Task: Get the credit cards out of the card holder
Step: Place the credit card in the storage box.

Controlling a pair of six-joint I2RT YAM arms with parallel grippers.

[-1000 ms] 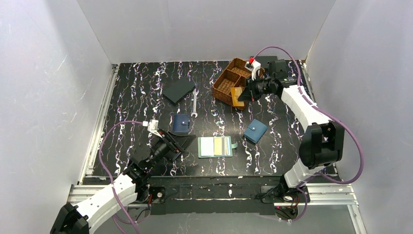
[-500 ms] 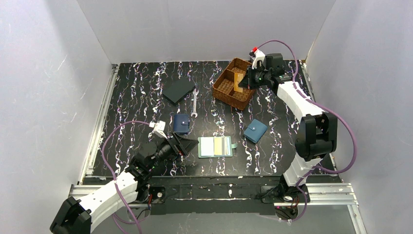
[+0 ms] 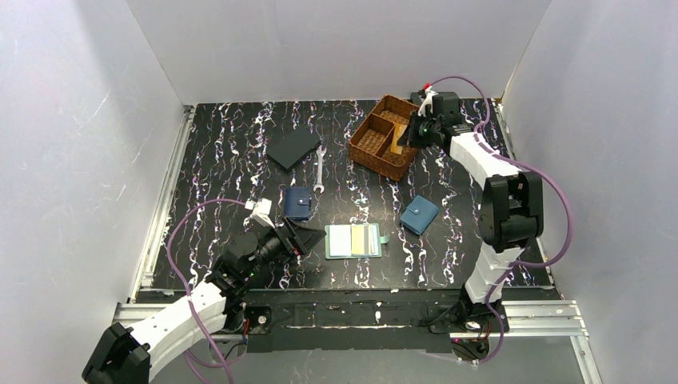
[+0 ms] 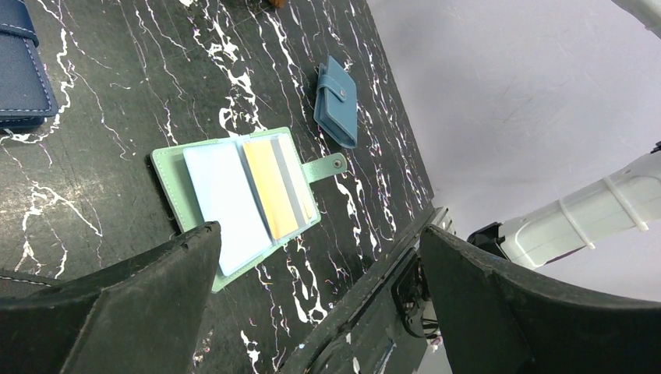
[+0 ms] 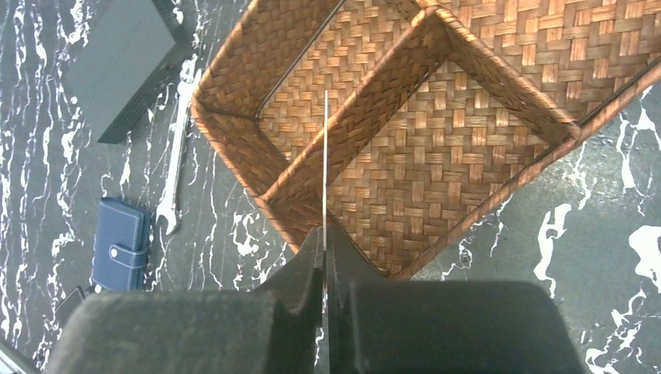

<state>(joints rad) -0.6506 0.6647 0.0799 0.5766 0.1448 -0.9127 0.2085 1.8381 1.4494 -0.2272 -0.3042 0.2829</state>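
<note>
place: robot lab test cell | signs: plain white walls [image 3: 336, 48] boxing a black marbled tabletop [image 3: 232, 160]; aluminium frame rail [image 3: 544, 318]; left arm [image 3: 172, 324] and right arm [image 3: 480, 160] bolted on

Right wrist view: card [image 5: 324, 156] seen edge-on, a thin line only, faces unseen. Its lower end is buried in the right gripper [image 5: 325, 241]. Basket [image 5: 374, 109] cut off by top and right edges.

Left wrist view: navy wallet [image 4: 19, 70] cut off at left edge. Card holder [image 4: 167, 175], near corner hidden behind a left gripper [image 4: 318, 230] finger [image 4: 140, 296].

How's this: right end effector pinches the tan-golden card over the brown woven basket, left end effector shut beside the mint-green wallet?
Left end effector is open, not shut: left wrist view shows its jaws wide apart beside the mint-green wallet. Right end effector does pinch the tan-golden card over the brown woven basket.
</note>
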